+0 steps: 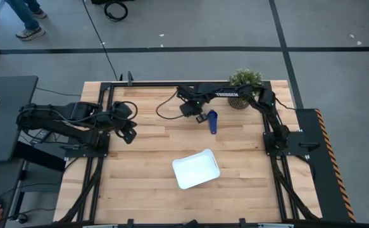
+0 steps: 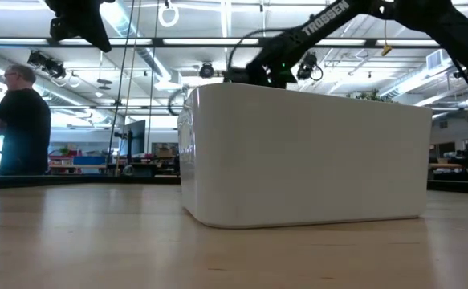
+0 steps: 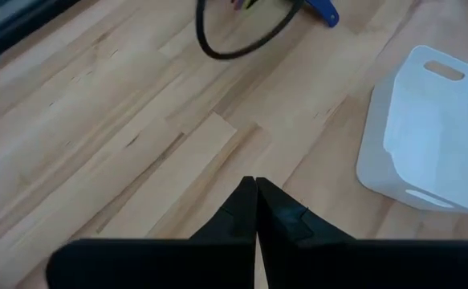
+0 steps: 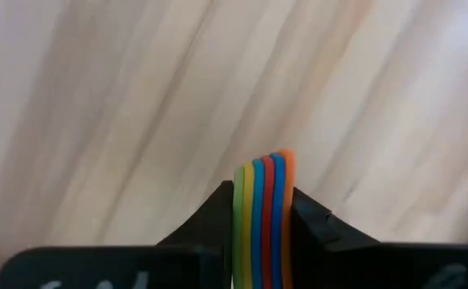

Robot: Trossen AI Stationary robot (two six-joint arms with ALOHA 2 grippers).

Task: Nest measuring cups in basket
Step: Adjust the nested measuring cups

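Near the upper middle of the high view, a stack of measuring cups (image 4: 263, 213) is clamped by its handles between the jaws of the right gripper (image 1: 201, 118). Lower centre, the basket (image 1: 196, 169) is seen on the surface (image 1: 146, 183). At left, the left gripper (image 1: 131, 134) is closed on nothing.

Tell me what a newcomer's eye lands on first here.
The rainbow stack of measuring cups' handles, green to orange, pinched edge-on between the right gripper's fingers over the wooden table's far side, near a potted plant. Next comes the white basket, at mid-table toward the near edge. The left gripper hangs shut above bare wood on the left.
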